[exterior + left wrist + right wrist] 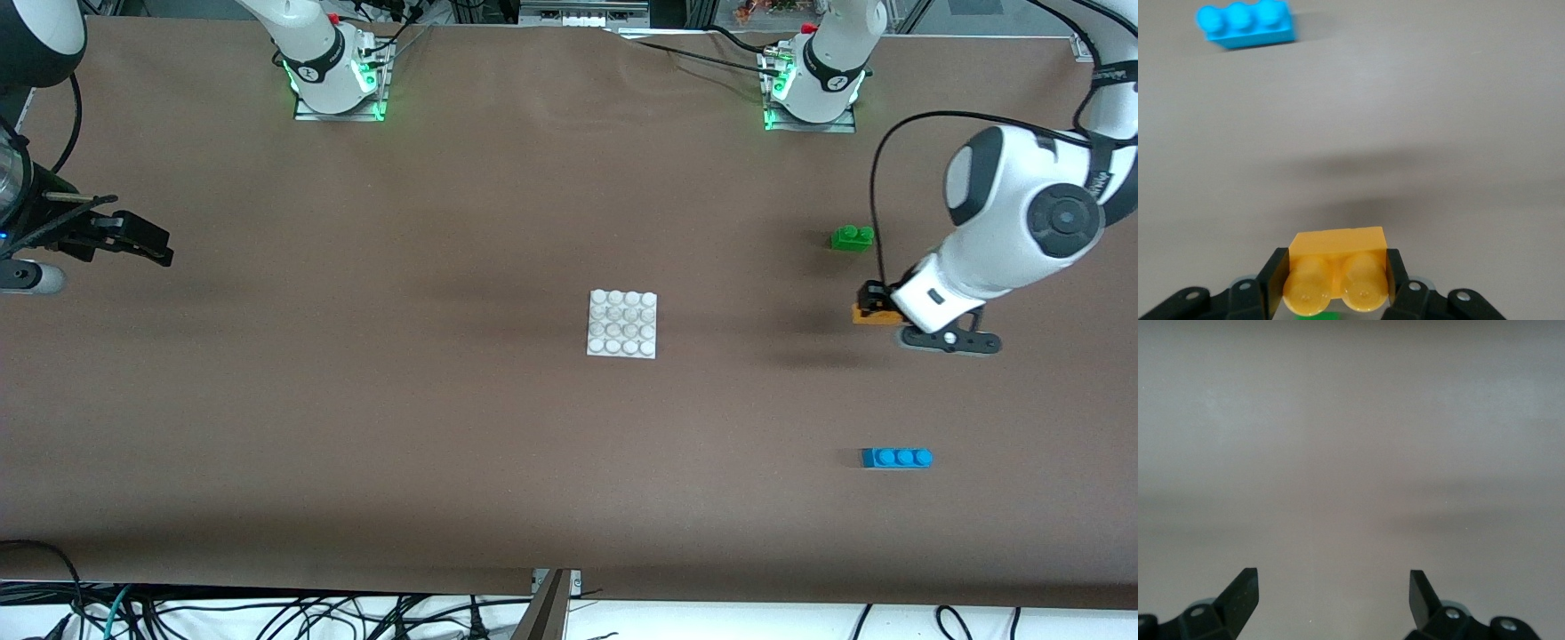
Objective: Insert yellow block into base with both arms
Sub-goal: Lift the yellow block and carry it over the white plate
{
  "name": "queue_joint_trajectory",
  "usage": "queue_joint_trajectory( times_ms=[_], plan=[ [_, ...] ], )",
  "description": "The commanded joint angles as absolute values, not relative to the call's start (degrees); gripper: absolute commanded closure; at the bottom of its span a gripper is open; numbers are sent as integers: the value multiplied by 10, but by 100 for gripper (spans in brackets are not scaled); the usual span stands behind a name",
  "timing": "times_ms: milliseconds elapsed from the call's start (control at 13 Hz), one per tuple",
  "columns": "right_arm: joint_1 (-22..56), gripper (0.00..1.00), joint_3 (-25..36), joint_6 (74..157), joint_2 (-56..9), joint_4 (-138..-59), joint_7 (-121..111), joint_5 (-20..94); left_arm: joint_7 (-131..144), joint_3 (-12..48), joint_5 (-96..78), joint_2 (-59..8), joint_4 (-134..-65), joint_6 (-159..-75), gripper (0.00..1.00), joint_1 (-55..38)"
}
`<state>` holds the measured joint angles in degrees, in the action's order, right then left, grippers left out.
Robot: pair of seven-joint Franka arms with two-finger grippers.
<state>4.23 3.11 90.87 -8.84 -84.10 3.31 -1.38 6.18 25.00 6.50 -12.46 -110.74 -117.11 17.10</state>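
Note:
My left gripper is shut on the yellow block well above the left arm's end of the table. In the left wrist view the block sits between the two black fingers, its two studs facing the camera. The white studded base lies flat at the table's middle, well away from the block. My right gripper waits open over the right arm's end of the table. The right wrist view shows that gripper with only bare table between its spread fingers.
A green two-stud brick lies farther from the front camera than the yellow block. A blue three-stud brick lies nearer to that camera. The brown table surface stretches between the base and both grippers.

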Motion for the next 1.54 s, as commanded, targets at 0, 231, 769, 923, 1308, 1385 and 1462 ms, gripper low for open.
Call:
queue_joint_trajectory(
  times_ms=[0, 231, 769, 923, 1308, 1385, 1462],
  plan=[
    [30, 0, 29, 905, -87, -839, 11, -15, 134, 303, 60, -148, -1086, -1158, 54, 163],
    [29, 0, 31, 903, -86, -839, 11, -12, 209, 308, 64, -149, -1085, -1158, 54, 86],
    [31, 0, 29, 890, -84, -840, 11, -13, 416, 303, 65, -293, -955, -1165, 55, -102],
    [32, 0, 28, 888, -83, -839, 11, -13, 418, 303, 105, -331, -938, -1193, 57, -117],
    [34, 0, 26, 895, -84, -839, 19, -12, 446, 297, 178, -387, -938, -1269, 57, -129],
    [34, 0, 27, 895, -84, -840, 19, -11, 446, 297, 191, -391, -938, -1270, 57, -129],
    [33, 0, 27, 893, -84, -839, 18, -11, 448, 297, 201, -397, -938, -1270, 57, -129]
  ],
)
